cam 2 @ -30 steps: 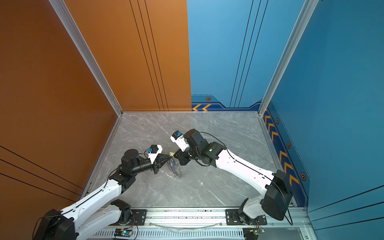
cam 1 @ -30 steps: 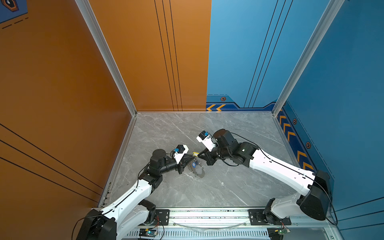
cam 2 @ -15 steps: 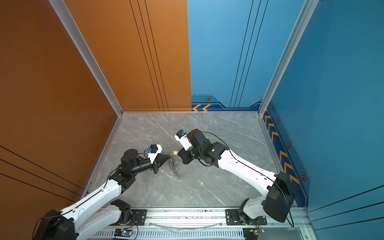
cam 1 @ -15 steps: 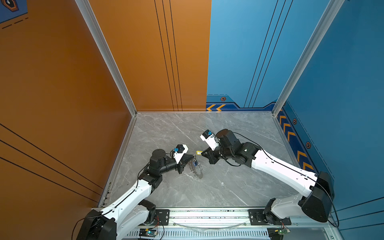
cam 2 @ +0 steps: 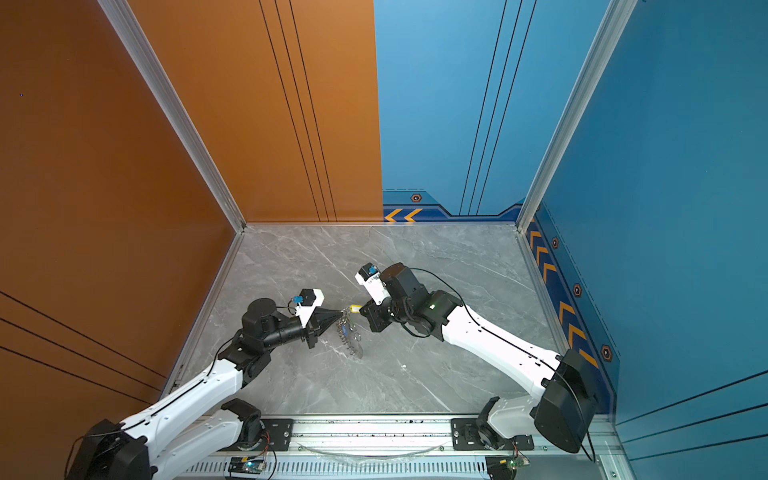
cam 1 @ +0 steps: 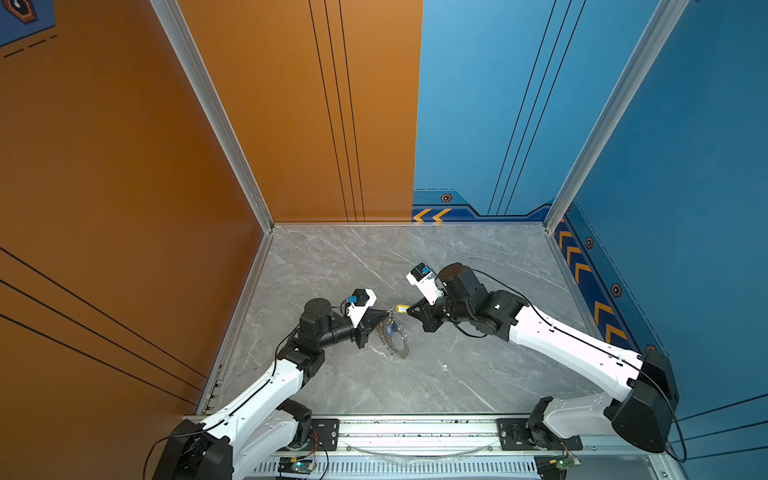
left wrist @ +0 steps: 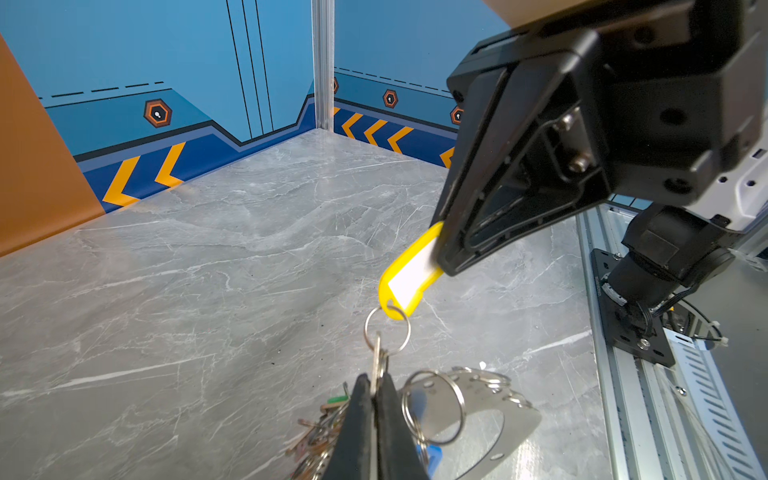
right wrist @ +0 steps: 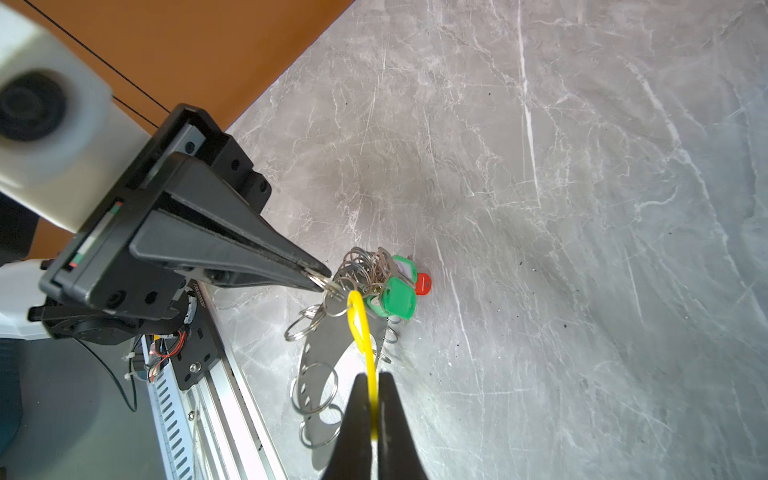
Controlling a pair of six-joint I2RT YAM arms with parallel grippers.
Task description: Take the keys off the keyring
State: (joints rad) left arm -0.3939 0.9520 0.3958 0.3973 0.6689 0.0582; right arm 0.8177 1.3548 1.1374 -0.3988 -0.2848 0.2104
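1. Keyring (cam 1: 398, 341), both top views: a grey hoop, tilted, left of the middle of the table (cam 1: 457, 374) and directly under the two meeting gripper tips. I cannot tell whether its low edge touches the marble. The left gripper (cam 1: 387, 312) reaches in from the left and the right gripper (cam 1: 410, 310) from the right. A yellow tag (cam 1: 401, 308) spans the short gap between them.

2. Left wrist view: I log the left gripper (left wrist: 376, 384) pinched tight on a thin metal piece (left wrist: 377, 359); key or ring, I cannot tell. That piece hangs on a small split ring (left wrist: 387, 330), which also carries the yellow tag. The right gripper (left wrist: 441, 254) is clamped on the tag's other end. The keyring sits just beside the closed jaws, the keys (left wrist: 318, 430) are bunched on their other side, and a blue tag (left wrist: 432, 455) lies below.

3. Right wrist view: I log the right gripper (right wrist: 374, 382) closed fully on the yellow tag, seen edge-on. The left gripper's tips are together at the cluster of split rings. Green tags (right wrist: 401, 297) and a red tag (right wrist: 424, 284) crowd against the keyring's far edge.
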